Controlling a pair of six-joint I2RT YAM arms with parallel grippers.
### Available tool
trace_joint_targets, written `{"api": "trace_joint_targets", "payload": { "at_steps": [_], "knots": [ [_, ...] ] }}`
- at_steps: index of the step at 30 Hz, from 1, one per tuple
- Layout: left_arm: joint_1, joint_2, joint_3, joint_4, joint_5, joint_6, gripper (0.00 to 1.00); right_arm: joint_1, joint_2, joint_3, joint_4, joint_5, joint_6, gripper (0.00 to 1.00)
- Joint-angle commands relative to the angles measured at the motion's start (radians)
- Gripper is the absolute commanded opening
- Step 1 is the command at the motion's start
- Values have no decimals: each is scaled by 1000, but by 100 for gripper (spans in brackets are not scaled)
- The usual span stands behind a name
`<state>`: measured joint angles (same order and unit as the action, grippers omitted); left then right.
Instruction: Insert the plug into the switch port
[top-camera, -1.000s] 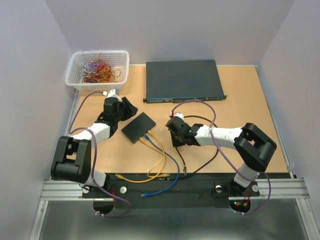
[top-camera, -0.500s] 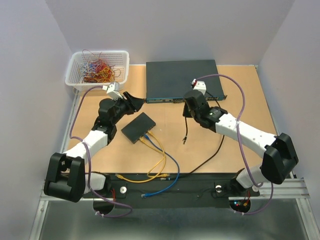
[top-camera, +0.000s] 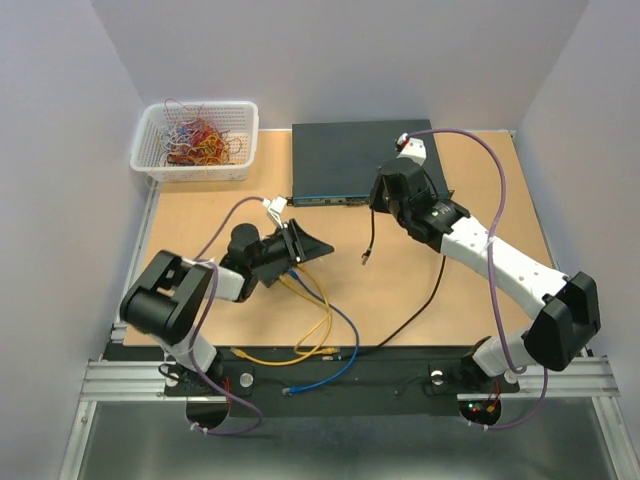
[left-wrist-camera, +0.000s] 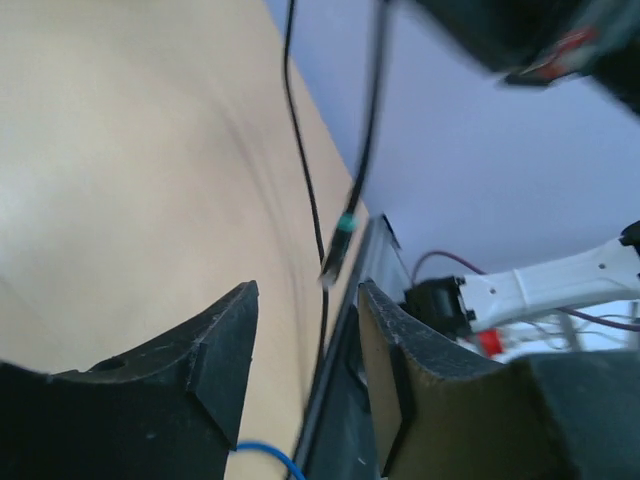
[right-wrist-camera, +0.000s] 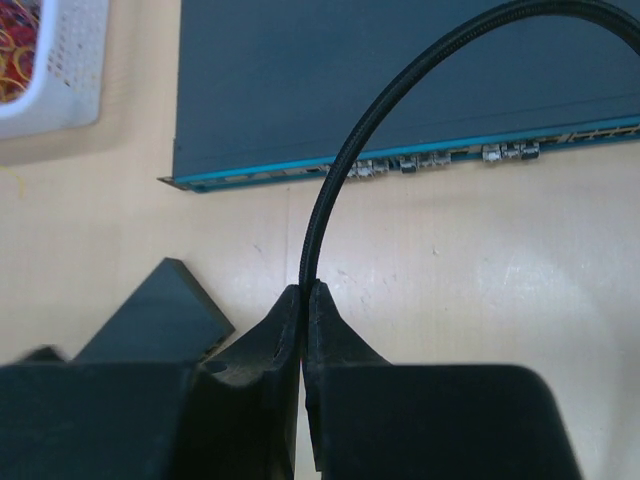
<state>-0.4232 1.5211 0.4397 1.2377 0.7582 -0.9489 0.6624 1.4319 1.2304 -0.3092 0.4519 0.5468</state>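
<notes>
The plug (top-camera: 366, 259) hangs at 3 o'clock of the small black switch (right-wrist-camera: 150, 320), dangling below the right gripper (right-wrist-camera: 303, 298), which pinches the black cable (right-wrist-camera: 325, 215); damp its swing and align it before approaching the switch port near the left gripper (top-camera: 300, 246), whose jaws are spread.

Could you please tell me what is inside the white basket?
A tangle of thin coloured wires or bands, mostly red, orange and yellow, fills the basket. Whatever lies beneath the tangle, and the basket's floor, is covered.
</notes>
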Motion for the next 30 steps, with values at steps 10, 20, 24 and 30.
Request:
{"api": "trace_joint_targets", "payload": {
  "at_steps": [10, 20, 24, 30],
  "knots": [
    [-94, 163, -44, 844, 60, -169, 54, -29, -21, 116, 38, -68, 10, 0],
    [-228, -200, -24, 116, -284, 353, 60, -29, 9, 118, 38, -108, 22, 0],
    [-295, -266, -4, -78, -437, 483, 61, -27, 19, 115, 38, -122, 28, 0],
    [-315, -223, 17, -103, -464, 518, 61, -29, 21, 118, 38, -140, 35, 1]
  ]
}}
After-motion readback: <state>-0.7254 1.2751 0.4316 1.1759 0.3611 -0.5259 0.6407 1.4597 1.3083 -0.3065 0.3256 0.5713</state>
